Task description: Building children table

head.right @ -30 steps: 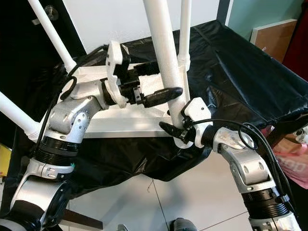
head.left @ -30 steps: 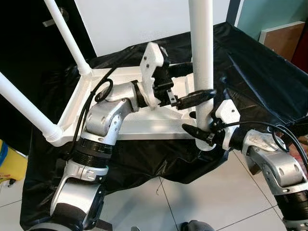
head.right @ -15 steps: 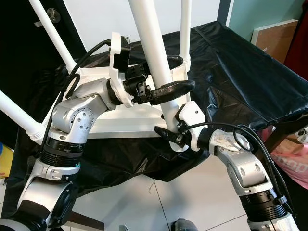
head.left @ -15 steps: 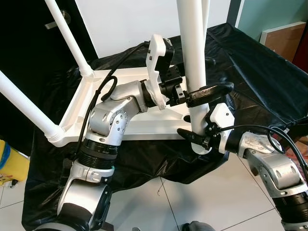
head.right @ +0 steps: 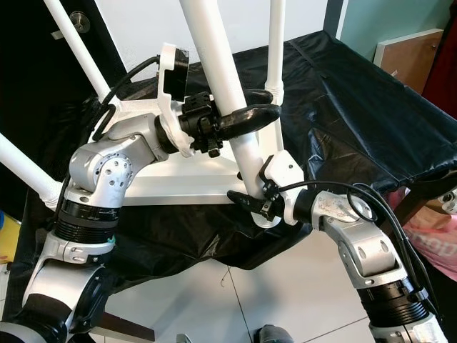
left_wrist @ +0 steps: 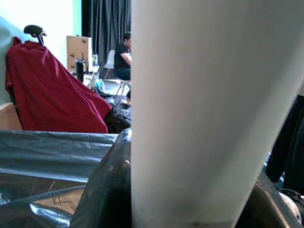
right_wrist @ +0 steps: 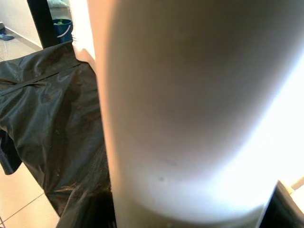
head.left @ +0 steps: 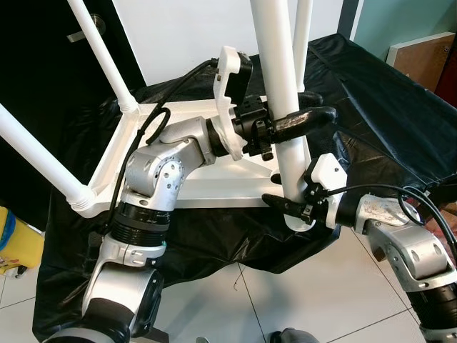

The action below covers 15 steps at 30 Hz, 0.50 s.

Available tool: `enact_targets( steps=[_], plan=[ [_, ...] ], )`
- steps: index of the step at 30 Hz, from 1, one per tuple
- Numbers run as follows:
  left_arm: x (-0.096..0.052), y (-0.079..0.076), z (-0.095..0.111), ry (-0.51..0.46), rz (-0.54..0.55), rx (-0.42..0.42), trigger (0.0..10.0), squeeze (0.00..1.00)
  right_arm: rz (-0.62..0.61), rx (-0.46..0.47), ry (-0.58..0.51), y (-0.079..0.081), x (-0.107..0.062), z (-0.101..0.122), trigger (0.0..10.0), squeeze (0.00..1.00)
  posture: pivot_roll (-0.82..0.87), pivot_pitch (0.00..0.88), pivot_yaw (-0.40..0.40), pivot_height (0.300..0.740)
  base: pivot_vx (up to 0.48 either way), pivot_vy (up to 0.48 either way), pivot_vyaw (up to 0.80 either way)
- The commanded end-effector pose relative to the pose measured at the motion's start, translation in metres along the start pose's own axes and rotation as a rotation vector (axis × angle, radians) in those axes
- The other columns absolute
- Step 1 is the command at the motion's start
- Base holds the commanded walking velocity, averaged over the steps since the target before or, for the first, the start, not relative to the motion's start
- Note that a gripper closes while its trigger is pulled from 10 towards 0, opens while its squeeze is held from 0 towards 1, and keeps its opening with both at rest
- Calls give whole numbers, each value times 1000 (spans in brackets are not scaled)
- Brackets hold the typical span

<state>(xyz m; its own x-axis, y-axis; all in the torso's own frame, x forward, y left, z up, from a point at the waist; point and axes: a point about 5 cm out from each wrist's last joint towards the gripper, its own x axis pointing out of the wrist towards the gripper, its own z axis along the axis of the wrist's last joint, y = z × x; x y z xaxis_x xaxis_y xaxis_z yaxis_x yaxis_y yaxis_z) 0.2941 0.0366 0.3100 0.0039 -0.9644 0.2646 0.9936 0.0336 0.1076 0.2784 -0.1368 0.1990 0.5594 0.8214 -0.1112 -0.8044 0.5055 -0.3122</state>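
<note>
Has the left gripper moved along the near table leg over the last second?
Yes. The left gripper has climbed the near leg, away from the white table frame and from the right gripper at the leg's base.

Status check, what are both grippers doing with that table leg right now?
Left gripper shut on near table leg, high up. Right gripper shut on it at the base, by the upturned table frame. Nothing in the way.

Both silver arms reach forward, elbows bent. The left pincer (head.left: 300, 118) is raised, its black fingers clamped around the white table leg (head.left: 275, 64). The right pincer (head.left: 289, 206), lower down, grips the same leg near its base.
</note>
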Motion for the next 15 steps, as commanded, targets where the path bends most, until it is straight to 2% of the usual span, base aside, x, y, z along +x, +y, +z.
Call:
enact_targets(
  steps=[1,3,4,5,6,7,15],
  plan=[
    [-3,0,5,-5,9,17,0,0,-4,-18,-17,-2,1,5,10000,0,-219,49,69,740,0,0,0],
    [-4,0,6,-5,23,27,0,0,-15,-25,-21,-5,3,6,10000,0,-216,51,67,740,0,0,0],
    [-5,1,8,-1,45,35,10000,0,-33,-15,-30,-8,4,7,10000,0,-207,55,61,740,0,0,0],
    [-6,2,10,2,60,39,10000,0,-46,-7,-36,-10,6,8,10000,0,-207,55,61,740,0,0,0],
    [-6,2,12,1,79,44,10000,0,-64,3,-52,-12,6,10,10000,220,-198,60,56,740,0,0,0],
    [-7,3,15,0,100,52,10000,0,-87,19,-67,-16,7,11,10000,1000,-198,60,56,740,0,0,0],
    [-7,14,23,-4,227,63,10000,0,-162,68,-114,-23,11,15,10000,1000,-183,53,51,740,0,0,0]
  ],
)
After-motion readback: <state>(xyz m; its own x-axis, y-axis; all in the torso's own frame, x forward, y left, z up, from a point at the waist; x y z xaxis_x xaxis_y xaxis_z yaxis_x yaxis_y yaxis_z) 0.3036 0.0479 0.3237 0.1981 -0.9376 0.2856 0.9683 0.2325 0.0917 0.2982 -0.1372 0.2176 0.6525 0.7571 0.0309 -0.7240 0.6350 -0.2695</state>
